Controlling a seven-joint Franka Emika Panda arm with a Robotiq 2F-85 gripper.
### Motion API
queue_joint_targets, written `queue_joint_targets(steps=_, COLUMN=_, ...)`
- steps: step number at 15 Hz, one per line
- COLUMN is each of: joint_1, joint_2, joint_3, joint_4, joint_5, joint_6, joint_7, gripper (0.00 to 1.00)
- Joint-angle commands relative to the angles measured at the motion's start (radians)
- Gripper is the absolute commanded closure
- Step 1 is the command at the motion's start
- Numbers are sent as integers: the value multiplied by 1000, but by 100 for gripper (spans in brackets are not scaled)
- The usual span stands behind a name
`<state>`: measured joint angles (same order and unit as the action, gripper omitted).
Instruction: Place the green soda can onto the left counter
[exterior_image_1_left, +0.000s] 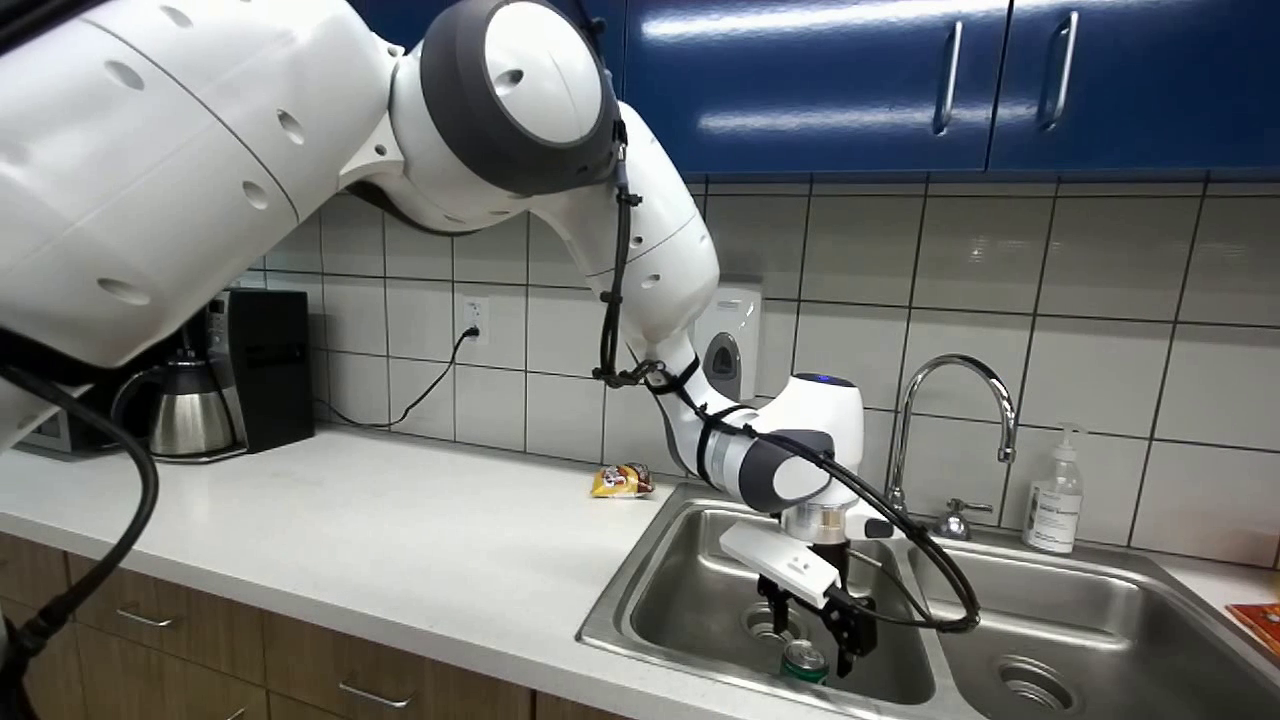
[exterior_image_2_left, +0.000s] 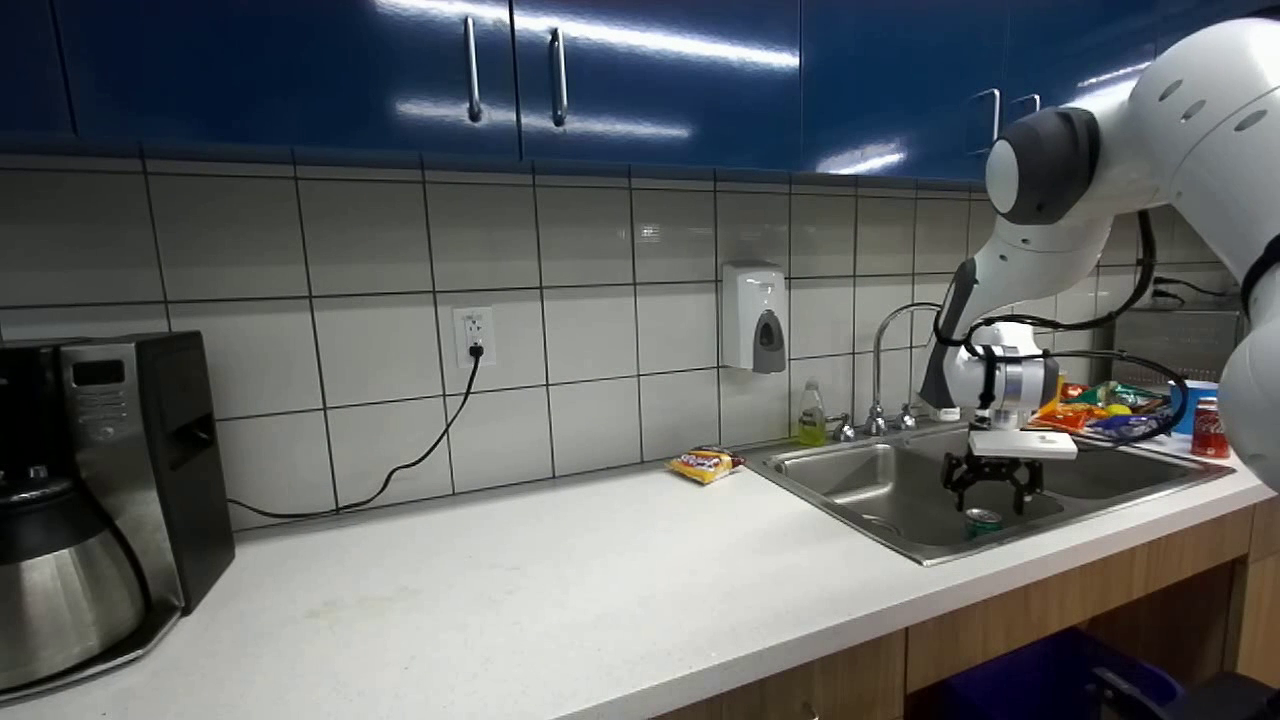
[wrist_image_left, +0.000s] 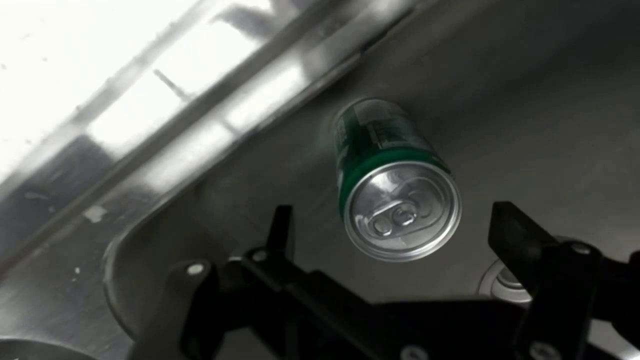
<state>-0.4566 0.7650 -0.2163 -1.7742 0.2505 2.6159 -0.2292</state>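
The green soda can stands in the steel sink basin near its front wall. It shows in both exterior views (exterior_image_1_left: 804, 664) (exterior_image_2_left: 983, 523), and its silvery top faces the camera in the wrist view (wrist_image_left: 400, 215). My gripper (exterior_image_1_left: 812, 650) (exterior_image_2_left: 990, 506) points down into the basin, just above the can. In the wrist view the two black fingers of my gripper (wrist_image_left: 392, 209) are wide apart, one on each side of the can's top, with gaps and no contact visible. The off-white left counter (exterior_image_1_left: 400, 540) (exterior_image_2_left: 500, 600) extends beside the sink, towards the coffee maker.
The steel sink rim (exterior_image_1_left: 638, 570) surrounds the basins. A faucet (exterior_image_1_left: 903, 430) and a soap pump bottle (exterior_image_1_left: 1055, 510) stand behind. A yellow snack bag (exterior_image_1_left: 620, 482) lies near the sink's corner. A coffee maker (exterior_image_2_left: 150, 470) stands at the counter's far end.
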Motion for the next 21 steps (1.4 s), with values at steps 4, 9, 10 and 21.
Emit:
queue_joint_targets(steps=4, joint_1=-5, joint_2=39, joint_3=11, joint_4=41, joint_5=-53, joint_6=-1, joint_7=60, gripper=0)
queue_joint_targets(steps=9, joint_1=-2, joint_2=55, joint_3=15, joint_4=50, joint_5=-60, joint_6=-2, joint_7=65, gripper=0)
queue_joint_targets(steps=10, joint_1=-1, joint_2=58, joint_3=14, joint_4=51, joint_5=-61, joint_6=-1, joint_7=67, gripper=0)
queue_joint_targets(steps=21, joint_1=7, joint_2=80, joint_3=12, joint_4=63, joint_5=-69, joint_6=1, joint_7=80, gripper=0)
